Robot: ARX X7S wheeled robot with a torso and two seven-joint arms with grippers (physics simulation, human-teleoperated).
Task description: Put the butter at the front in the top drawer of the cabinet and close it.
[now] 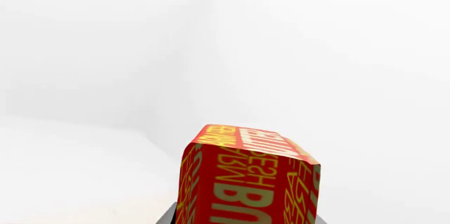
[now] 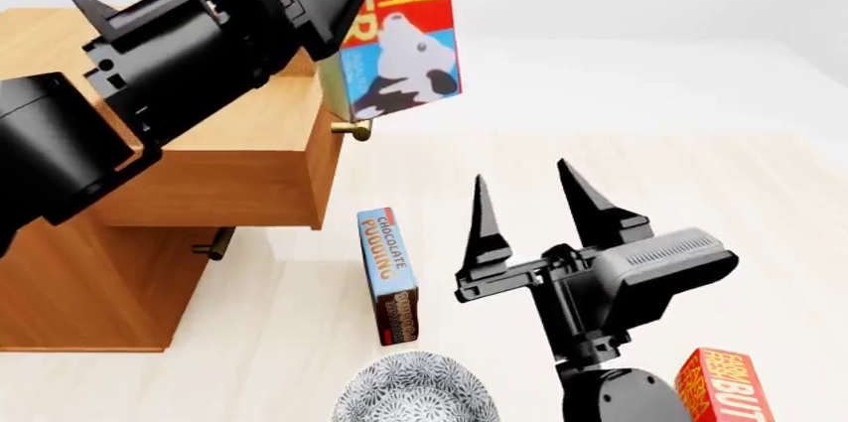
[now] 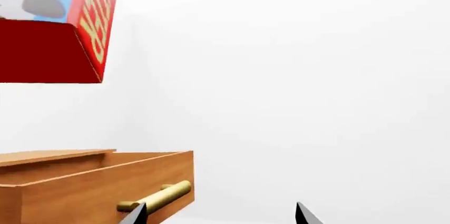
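Butter (image 2: 404,40) held high in the left pincer (image 2: 348,7), above the pulled-out top drawer (image 2: 225,169).
Right pincer (image 2: 543,211) hangs released over the table (image 2: 716,174), near a pudding box (image 2: 387,273).

Bright, even, shadowless simulator light; sharp renders.

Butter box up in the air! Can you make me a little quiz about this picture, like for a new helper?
1. True or false: the left claw holds the butter above the open top drawer.
2. Which box lies on the floor beside the cabinet? A) pudding B) cereal C) tea
3. Fill in: the right claw is ____.

Key: 1 true; 2 A, the pudding; 3 open, holding nothing.
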